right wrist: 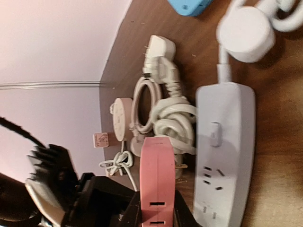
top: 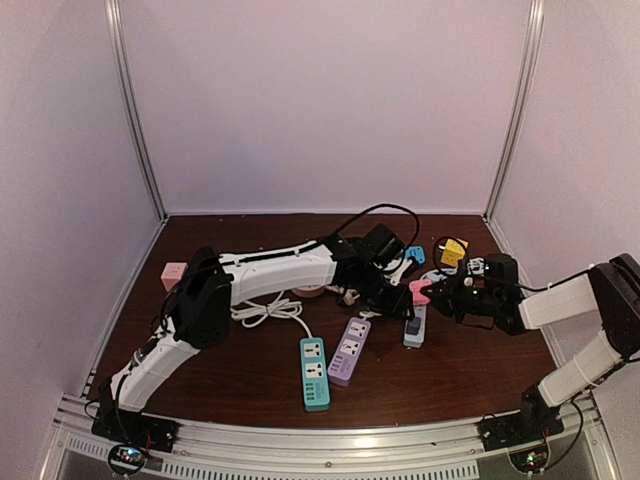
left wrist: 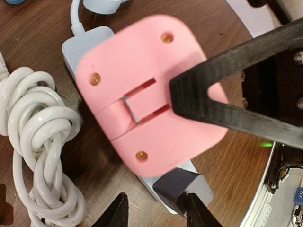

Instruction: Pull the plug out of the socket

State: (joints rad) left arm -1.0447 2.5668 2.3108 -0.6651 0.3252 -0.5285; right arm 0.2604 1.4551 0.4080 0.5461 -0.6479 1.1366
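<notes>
My right gripper (top: 428,292) (right wrist: 157,208) is shut on the pink plug (top: 420,291) (right wrist: 158,175) and holds it just above the pale grey socket strip (top: 414,325) (right wrist: 225,142). The plug's metal prong is folded flat into its upper face. In the left wrist view the pink plug (left wrist: 147,94) hangs over the strip (left wrist: 87,45), with a black right-arm finger (left wrist: 227,94) across it. My left gripper (left wrist: 156,215) (top: 403,308) is open at the strip's near end. One of its fingertips (left wrist: 199,213) rests against a dark adapter (left wrist: 182,189) plugged into that strip; the other stands over bare wood.
A teal strip (top: 314,372) and a purple strip (top: 349,350) lie in front of the left arm. A coiled white cable (left wrist: 38,156) (top: 268,312) lies left of the grey strip. A pink cube (top: 173,273), a blue plug (top: 414,255) and a yellow item (top: 453,250) sit further back.
</notes>
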